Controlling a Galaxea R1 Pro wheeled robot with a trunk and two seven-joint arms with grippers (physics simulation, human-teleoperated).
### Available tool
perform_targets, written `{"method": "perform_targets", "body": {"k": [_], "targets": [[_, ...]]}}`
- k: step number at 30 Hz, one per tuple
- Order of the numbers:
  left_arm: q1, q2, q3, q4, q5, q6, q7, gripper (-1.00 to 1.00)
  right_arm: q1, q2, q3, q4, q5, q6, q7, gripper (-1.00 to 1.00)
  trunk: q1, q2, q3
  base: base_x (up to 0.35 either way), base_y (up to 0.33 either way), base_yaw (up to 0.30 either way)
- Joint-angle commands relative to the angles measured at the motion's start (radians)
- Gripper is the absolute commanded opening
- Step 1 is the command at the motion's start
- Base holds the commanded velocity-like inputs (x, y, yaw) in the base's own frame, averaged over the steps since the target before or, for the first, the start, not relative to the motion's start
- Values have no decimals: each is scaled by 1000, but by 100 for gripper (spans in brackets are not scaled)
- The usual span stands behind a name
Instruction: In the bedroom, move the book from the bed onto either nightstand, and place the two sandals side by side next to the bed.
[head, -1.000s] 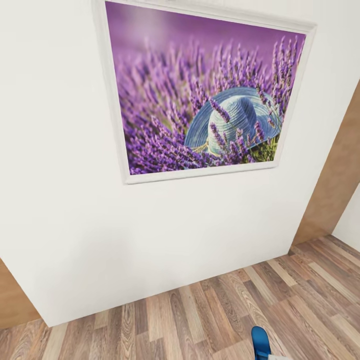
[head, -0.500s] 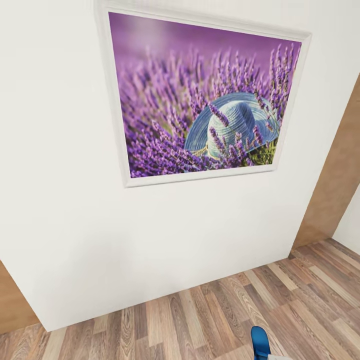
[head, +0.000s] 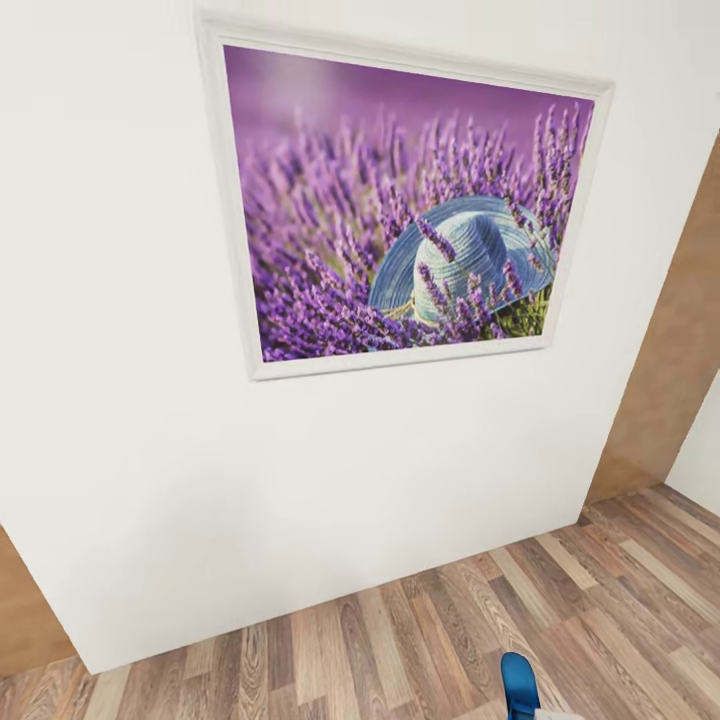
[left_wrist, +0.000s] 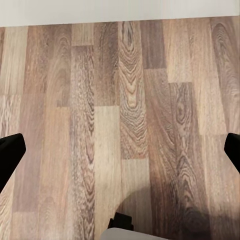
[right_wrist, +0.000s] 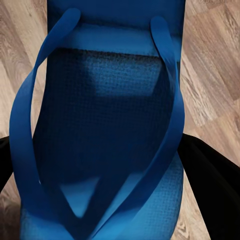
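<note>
Right wrist view: one blue sandal (right_wrist: 107, 130) held in right tool (right_wrist: 107, 170) (left tool (left_wrist: 120, 150) wide)

A white wall (head: 130, 400) faces the head view, hung with a white-framed picture (head: 400, 210) of purple lavender around a pale blue straw hat. Below runs a wood-plank floor (head: 400, 640) in mixed brown tones. Tan panels (head: 670, 350) flank the wall.
</note>
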Motion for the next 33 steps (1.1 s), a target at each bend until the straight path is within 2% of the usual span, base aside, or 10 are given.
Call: {"method": "perform_targets", "body": {"k": [1,17,25,33], "targets": [[0,0,-9,0,6,-3,5,100,0,0,-8,1,-1,-4,1,-100,0,-1,1,0,0,0],[0,0,-12,0,6,-2,5,100,0,1,-7,2,0,-4,1,-100,0,-1,12,4,-49,0],[0,0,-17,0,6,-3,4,100,0,1,-7,2,0,-4,1,-100,0,-1,23,112,-111,0],[0,0,-37,0,6,-4,4,100,0,2,-7,2,1,-4,1,-100,0,-1,28,145,-23,0]]}}
